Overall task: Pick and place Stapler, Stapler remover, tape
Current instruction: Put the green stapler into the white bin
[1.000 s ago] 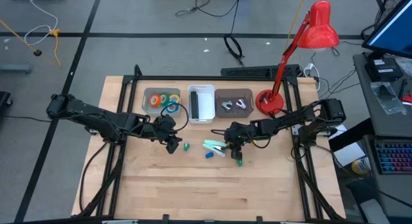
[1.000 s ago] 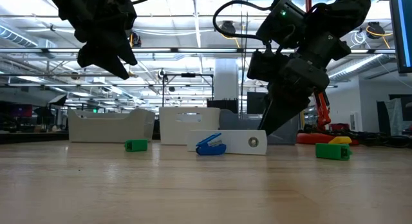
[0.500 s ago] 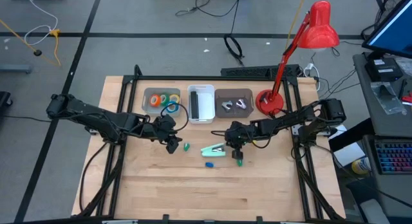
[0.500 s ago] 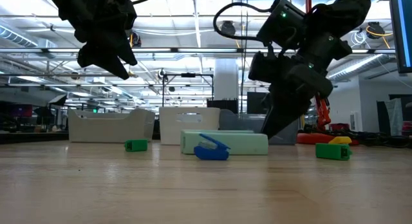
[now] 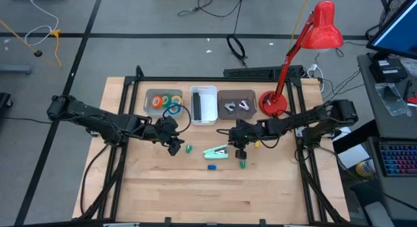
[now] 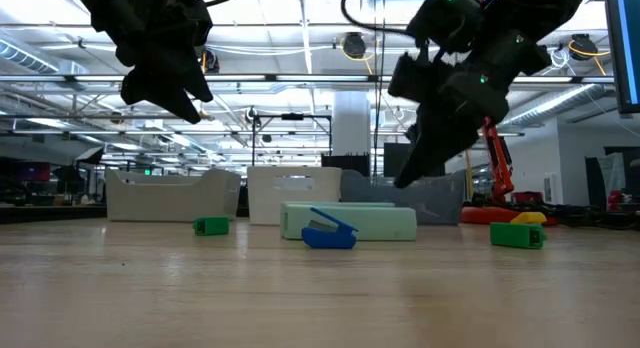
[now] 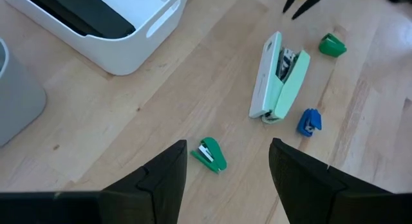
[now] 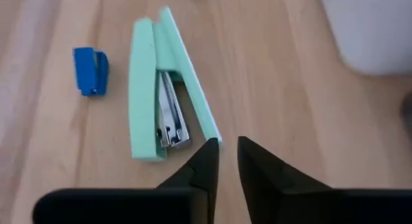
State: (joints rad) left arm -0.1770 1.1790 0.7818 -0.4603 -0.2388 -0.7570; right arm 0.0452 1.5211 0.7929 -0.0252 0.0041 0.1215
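Overhead, the mint stapler lay on open wood, well clear of the table's edges; low down, the right gripper hung above it — touching nothing, fingers nearly together; the left gripper stood wide, empty.

1. A robotics lab or open workshop hall: a wooden table in a black frame stands on a grey tiled floor.
2. Loose cables lie at the frame's top.
3. In the low view, exposed ceiling trusses and strip lights fill the background.
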